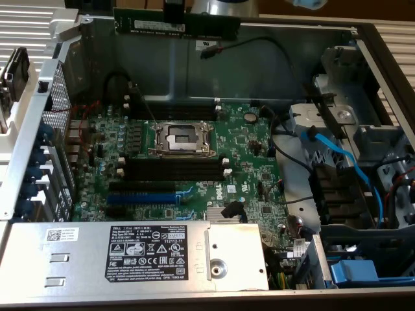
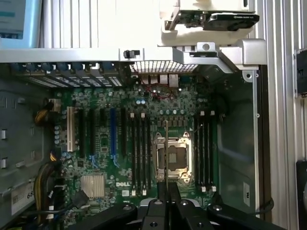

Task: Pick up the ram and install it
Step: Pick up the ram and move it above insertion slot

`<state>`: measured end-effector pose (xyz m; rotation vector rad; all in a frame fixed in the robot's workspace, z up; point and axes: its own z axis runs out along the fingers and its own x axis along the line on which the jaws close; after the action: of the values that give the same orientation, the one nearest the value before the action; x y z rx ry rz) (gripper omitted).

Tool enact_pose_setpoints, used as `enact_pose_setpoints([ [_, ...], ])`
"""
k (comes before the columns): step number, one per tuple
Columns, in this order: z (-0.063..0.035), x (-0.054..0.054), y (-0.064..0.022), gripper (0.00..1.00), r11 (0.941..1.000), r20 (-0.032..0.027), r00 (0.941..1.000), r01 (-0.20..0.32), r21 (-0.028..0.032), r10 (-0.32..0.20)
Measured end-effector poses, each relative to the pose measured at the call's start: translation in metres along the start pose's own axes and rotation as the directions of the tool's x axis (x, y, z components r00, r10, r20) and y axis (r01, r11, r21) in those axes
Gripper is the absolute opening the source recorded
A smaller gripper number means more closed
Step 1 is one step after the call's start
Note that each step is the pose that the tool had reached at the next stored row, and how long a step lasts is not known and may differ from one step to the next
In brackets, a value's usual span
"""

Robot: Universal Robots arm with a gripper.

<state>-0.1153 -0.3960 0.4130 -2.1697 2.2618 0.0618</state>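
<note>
gripper (image 2: 166,190) clenched on ram (image 1: 176,26) | ram high above socket (image 1: 182,138), well apart from it | i read its long axis parallel to slots (image 1: 172,170) either side of socket, over neither

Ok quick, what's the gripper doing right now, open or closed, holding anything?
Gripper: closed, holding the ram.

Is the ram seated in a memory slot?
No, the end effector holds the ram up in the air, well clear of the black memory slots on the motherboard.
</note>
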Motion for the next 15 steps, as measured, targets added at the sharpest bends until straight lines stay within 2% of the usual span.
enact_pose_setpoints([
  [9, 0.0139, 0.001, -0.0011, 0.12, 0.9999, -0.0004, 1.0000, 0.001, 0.0147, -0.001],
  [15, 0.0219, 0.002, -0.0013, 0.12, 0.9999, -0.0005, 1.0000, 0.001, 0.0146, -0.001],
])
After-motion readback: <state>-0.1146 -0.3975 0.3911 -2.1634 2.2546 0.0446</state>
